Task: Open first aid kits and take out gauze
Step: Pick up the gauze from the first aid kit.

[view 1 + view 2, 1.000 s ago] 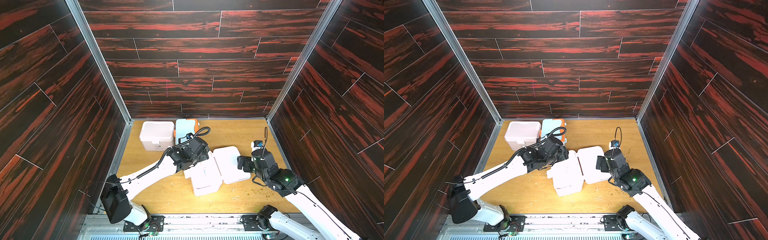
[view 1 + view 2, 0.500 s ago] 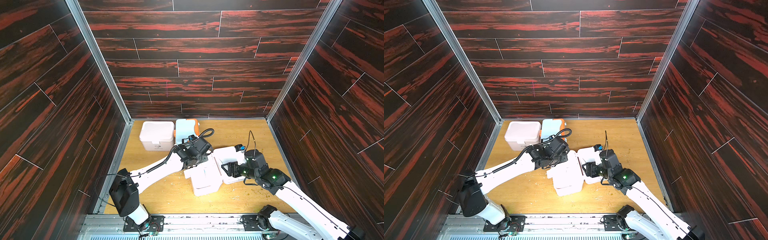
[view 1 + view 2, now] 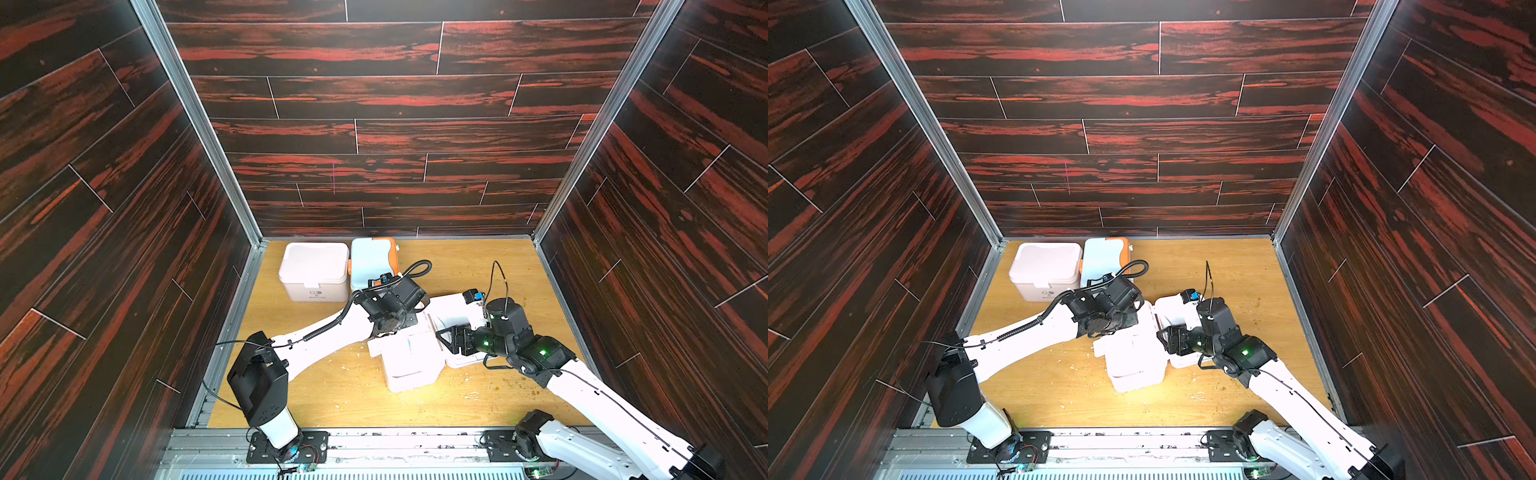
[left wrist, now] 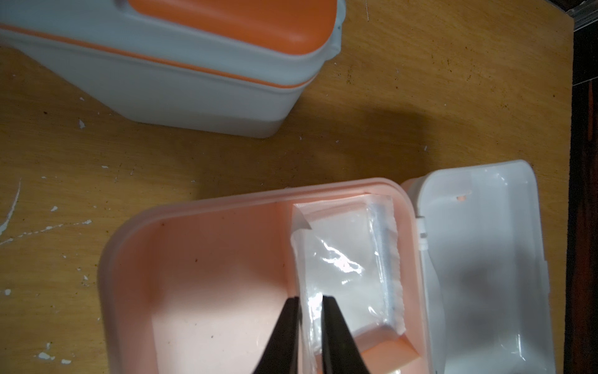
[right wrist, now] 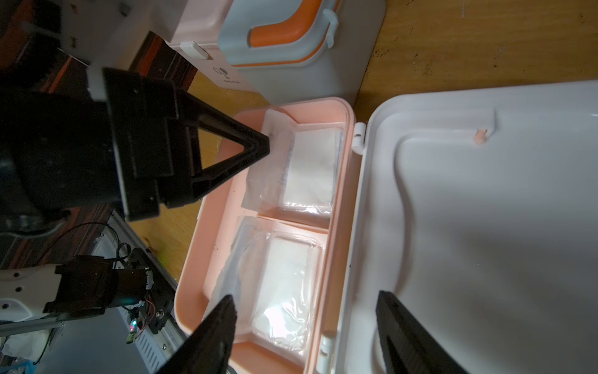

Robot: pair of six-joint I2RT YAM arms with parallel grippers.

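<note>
About to pinch edge of gauze packet [image 4: 349, 268], left jaws are closing on clear wrapper inside open pink first aid kit [image 4: 226, 200], packet lying in compartment beside hinge. In neighbouring compartment, second gauze packet [image 5: 288, 285] is sitting untouched. Kit's white lid [image 4: 479, 259] is lying flat open on table [image 3: 478, 266]. Right jaws are hovering wide apart above second packet and hinge, holding nothing. Closed pink kit [image 3: 314, 270] and blue-white kit [image 3: 370, 259] with orange handle are standing side by side against back wall [image 3: 374, 208].
</note>
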